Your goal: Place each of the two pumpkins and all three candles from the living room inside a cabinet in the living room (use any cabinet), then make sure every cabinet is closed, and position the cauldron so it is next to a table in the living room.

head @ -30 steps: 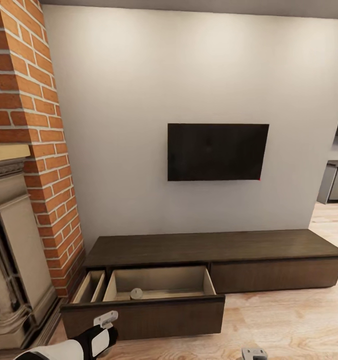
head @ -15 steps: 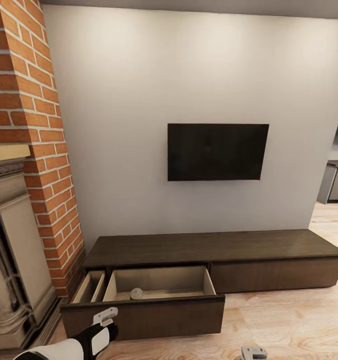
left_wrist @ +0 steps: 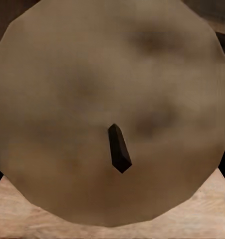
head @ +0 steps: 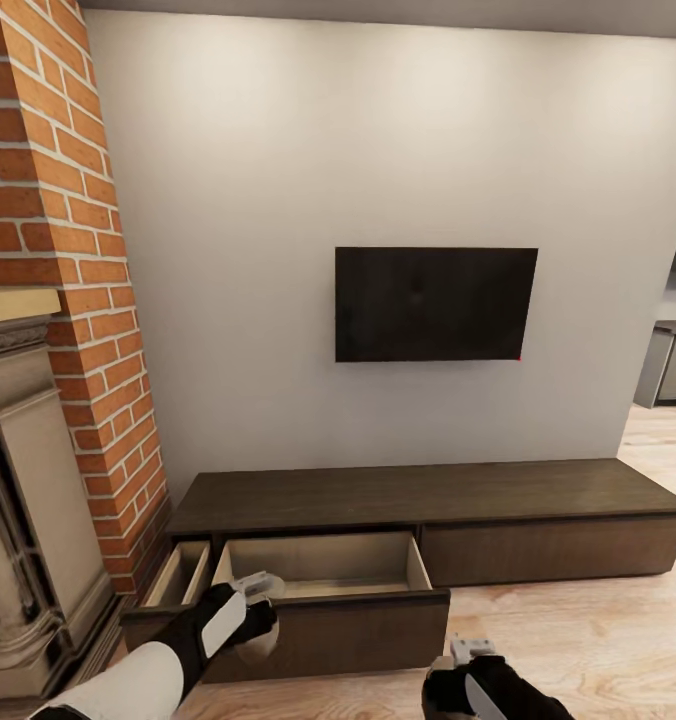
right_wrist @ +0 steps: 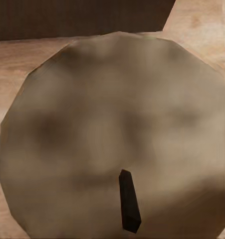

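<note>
The long dark-brown cabinet point(head: 428, 495) runs along the wall, its wide left drawer point(head: 318, 562) pulled out to show the beige inside. A narrow drawer point(head: 178, 573) beside it is also open. My left gripper point(head: 250, 592) hovers at the wide drawer's front edge, shut on a cream candle point(head: 258, 638). That candle's top and dark wick point(left_wrist: 119, 148) sit close up in the left wrist view. My right gripper point(head: 465, 655) is low over the floor in front of the cabinet, shut on another candle point(right_wrist: 117, 124). The pumpkins, cauldron and table are out of view.
A brick fireplace column point(head: 58, 250) with a stone surround point(head: 18, 500) stands at the left, close to the open drawers. A black TV point(head: 436, 304) hangs above the cabinet. Light wood floor point(head: 588, 640) spreads to the right toward a grey kitchen unit point(head: 673, 365).
My left arm rose and moved right to the wide drawer's front edge, now covering the candle that lay inside. My right arm came up into the head view.
</note>
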Motion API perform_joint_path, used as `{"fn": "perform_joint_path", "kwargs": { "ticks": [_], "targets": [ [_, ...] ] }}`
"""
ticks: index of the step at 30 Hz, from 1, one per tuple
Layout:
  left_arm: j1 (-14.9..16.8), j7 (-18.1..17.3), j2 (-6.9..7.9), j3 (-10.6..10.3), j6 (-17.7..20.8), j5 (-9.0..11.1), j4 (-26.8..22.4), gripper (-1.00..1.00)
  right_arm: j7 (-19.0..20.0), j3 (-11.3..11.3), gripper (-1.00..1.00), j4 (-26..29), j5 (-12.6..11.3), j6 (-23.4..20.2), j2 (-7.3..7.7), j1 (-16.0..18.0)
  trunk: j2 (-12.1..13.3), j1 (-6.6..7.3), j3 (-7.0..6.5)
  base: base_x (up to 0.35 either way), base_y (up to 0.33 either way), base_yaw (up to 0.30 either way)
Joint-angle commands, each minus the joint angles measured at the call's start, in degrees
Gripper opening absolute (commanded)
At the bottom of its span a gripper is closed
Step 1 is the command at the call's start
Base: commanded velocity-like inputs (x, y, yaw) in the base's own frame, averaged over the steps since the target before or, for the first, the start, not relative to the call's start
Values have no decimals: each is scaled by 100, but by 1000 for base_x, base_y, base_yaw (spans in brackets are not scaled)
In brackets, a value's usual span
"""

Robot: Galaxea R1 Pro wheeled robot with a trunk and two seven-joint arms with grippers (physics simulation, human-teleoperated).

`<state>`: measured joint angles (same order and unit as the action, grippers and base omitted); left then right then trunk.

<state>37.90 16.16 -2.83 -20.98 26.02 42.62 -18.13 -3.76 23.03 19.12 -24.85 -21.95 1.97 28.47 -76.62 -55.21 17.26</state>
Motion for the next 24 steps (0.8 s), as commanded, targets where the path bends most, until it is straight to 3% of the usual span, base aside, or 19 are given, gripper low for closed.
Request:
{"fn": "perform_joint_path", "kwargs": {
  "ticks": [1,7,14,18,20,24],
  "targets": [
    [5,102,-15,-47,217,0,-73,-100,-46,45,-100,185,-26,-275,7,9,-4,0,8,0,0,0],
    [34,234,-172,-47,834,0,-160,-100,-49,32,-100,666,-36,-1242,5,154,-4,0,8,0,0,0],
    [97,279,-319,-45,1438,14,-161,-100,-52,-3,-100,785,-61,-2200,3,934,-4,0,8,0,0,0],
    [412,281,-334,-28,1550,41,-124,-100,-48,-210,-100,752,-58,-2568,3,1318,-4,0,8,0,0,0],
    [684,282,-343,-24,1592,48,-36,-100,-47,-463,-100,733,-51,-2809,-1,1534,-4,0,8,0,0,0],
    [1061,282,-369,-21,1678,52,62,-100,-43,-736,-100,721,-47,-3186,0,1817,-4,0,8,0,0,0]
  ]
}}
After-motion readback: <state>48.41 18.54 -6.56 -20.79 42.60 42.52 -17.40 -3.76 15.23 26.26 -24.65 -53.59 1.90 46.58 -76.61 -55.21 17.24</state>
